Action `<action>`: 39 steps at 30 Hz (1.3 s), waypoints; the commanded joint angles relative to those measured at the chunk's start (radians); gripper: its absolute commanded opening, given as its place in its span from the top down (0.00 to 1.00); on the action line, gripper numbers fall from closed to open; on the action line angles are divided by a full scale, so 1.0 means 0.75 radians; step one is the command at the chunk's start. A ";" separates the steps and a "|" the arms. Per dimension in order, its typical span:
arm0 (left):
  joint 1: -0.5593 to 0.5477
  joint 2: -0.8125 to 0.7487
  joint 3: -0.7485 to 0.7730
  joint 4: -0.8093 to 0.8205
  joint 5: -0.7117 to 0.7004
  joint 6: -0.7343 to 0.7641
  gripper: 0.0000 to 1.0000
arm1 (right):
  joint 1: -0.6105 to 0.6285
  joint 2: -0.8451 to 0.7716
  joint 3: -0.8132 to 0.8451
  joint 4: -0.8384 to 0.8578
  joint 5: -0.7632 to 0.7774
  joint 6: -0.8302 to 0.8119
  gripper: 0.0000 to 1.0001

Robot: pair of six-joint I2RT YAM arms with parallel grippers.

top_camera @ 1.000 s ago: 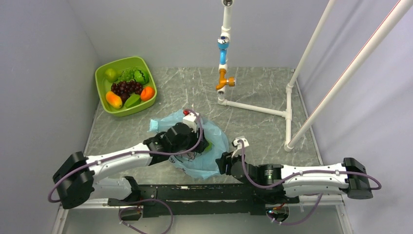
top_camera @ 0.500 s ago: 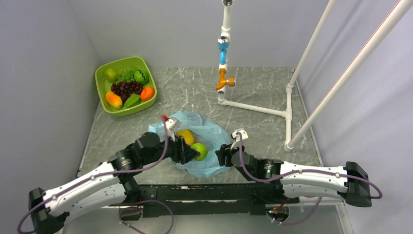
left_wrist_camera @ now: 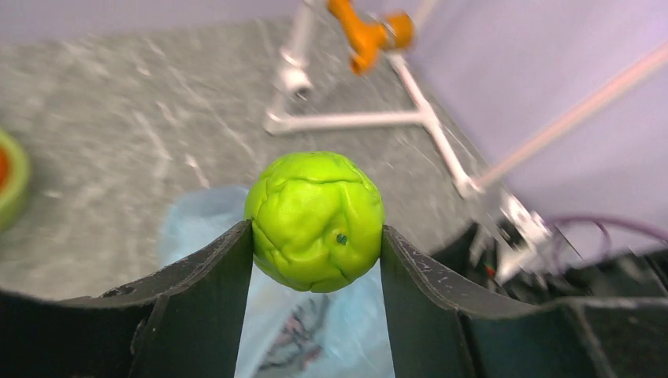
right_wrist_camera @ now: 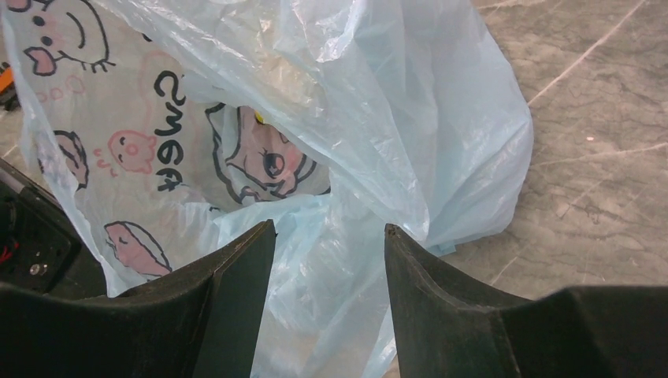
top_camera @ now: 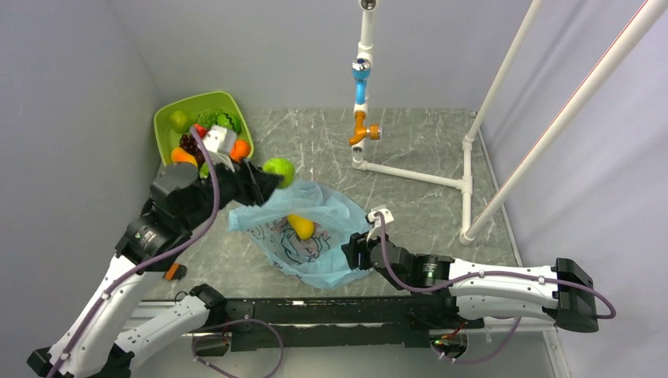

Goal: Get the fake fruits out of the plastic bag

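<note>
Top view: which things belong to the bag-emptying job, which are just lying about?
Job: plastic bag; yellow lemon inside it; green fruit held in left gripper; right gripper at the bag; green tub.
Lying about: white pipe frame; orange fitting.

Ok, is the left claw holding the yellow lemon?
No, the left claw grips a green fruit; the yellow lemon lies in the bag.

Overhead, two wrist close-ups, common bag (top_camera: 335, 213)

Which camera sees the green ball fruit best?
Left wrist: the glossy bumpy green plastic fruit looms large between the fingers of the left gripper. Top view shows it small; right wrist misses it.
</note>
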 commanded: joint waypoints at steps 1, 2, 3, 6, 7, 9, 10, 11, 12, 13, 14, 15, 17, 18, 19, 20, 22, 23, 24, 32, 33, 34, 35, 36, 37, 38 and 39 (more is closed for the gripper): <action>0.167 0.059 0.130 -0.037 -0.124 0.238 0.52 | -0.003 0.006 0.096 0.024 -0.013 -0.039 0.44; 0.215 0.075 0.137 -0.007 -0.128 0.257 0.52 | -0.003 0.005 0.099 0.023 -0.009 -0.043 0.43; 0.266 0.096 0.144 0.014 -0.167 0.270 0.52 | -0.004 0.003 0.099 0.027 -0.005 -0.045 0.43; 0.471 0.172 0.163 0.076 -0.147 0.247 0.52 | -0.006 -0.001 0.106 0.014 0.002 -0.035 0.43; 0.544 0.195 0.164 0.101 -0.122 0.220 0.52 | -0.005 -0.001 0.109 0.006 0.001 -0.030 0.43; 0.746 0.240 0.155 0.167 -0.052 0.170 0.51 | -0.006 -0.010 0.110 -0.011 -0.002 -0.022 0.43; 0.817 0.260 0.142 0.207 -0.018 0.152 0.51 | -0.006 -0.016 0.111 -0.022 0.000 -0.018 0.43; 0.905 0.289 0.132 0.230 0.005 0.128 0.51 | -0.006 -0.022 0.112 -0.034 0.002 -0.013 0.43; 0.984 0.323 0.130 0.239 0.057 0.096 0.51 | -0.006 -0.030 0.112 -0.042 0.002 -0.011 0.43; 1.047 0.355 0.126 0.249 0.104 0.072 0.51 | -0.006 -0.037 0.110 -0.048 0.005 -0.010 0.43; 1.100 0.386 0.105 0.277 0.140 0.042 0.51 | -0.006 -0.044 0.107 -0.054 0.009 -0.008 0.43; 1.147 0.412 0.069 0.324 0.192 0.015 0.51 | -0.005 -0.049 0.104 -0.055 0.013 -0.006 0.43; 1.224 0.476 -0.025 0.443 0.274 -0.021 0.51 | -0.006 -0.059 0.099 -0.049 0.019 -0.004 0.43; 1.253 0.494 -0.047 0.476 0.311 -0.027 0.51 | -0.006 -0.062 0.095 -0.041 0.017 -0.004 0.43; 1.282 0.529 -0.081 0.531 0.354 -0.030 0.51 | -0.004 -0.063 0.092 -0.037 0.015 -0.005 0.43; 1.309 0.563 -0.109 0.587 0.400 -0.049 0.51 | -0.006 -0.062 0.090 -0.031 0.011 -0.005 0.43; 1.373 0.669 -0.160 0.771 0.535 -0.122 0.50 | -0.005 -0.057 0.094 -0.030 0.005 -0.006 0.43; 1.408 0.716 -0.183 0.873 0.612 -0.170 0.50 | -0.006 -0.054 0.097 -0.029 0.001 -0.008 0.43; 1.447 0.770 -0.203 0.975 0.681 -0.250 0.49 | -0.006 -0.048 0.097 -0.024 0.000 -0.013 0.43; 1.542 1.179 -0.262 1.594 0.884 -0.631 0.33 | -0.015 -0.032 0.083 0.009 -0.020 -0.013 0.43; 1.535 1.215 -0.257 1.645 0.874 -0.653 0.29 | -0.016 -0.026 0.082 0.014 -0.028 -0.011 0.43; 1.526 1.252 -0.237 1.654 0.872 -0.667 0.23 | -0.017 -0.016 0.089 0.005 -0.033 -0.004 0.43; 1.514 1.288 -0.203 1.621 0.872 -0.667 0.11 | -0.017 -0.004 0.102 -0.012 -0.038 0.003 0.43; 1.508 1.318 -0.179 1.594 0.867 -0.672 0.02 | -0.018 0.003 0.118 -0.029 -0.037 0.008 0.44; 1.509 1.343 -0.173 1.604 0.860 -0.702 0.01 | -0.018 0.012 0.127 -0.034 -0.040 0.012 0.44; 1.517 1.357 -0.193 1.650 0.859 -0.757 0.01 | -0.018 0.017 0.134 -0.038 -0.046 0.009 0.44; 1.529 1.362 -0.214 1.707 0.860 -0.804 0.01 | -0.018 0.021 0.136 -0.036 -0.048 0.008 0.44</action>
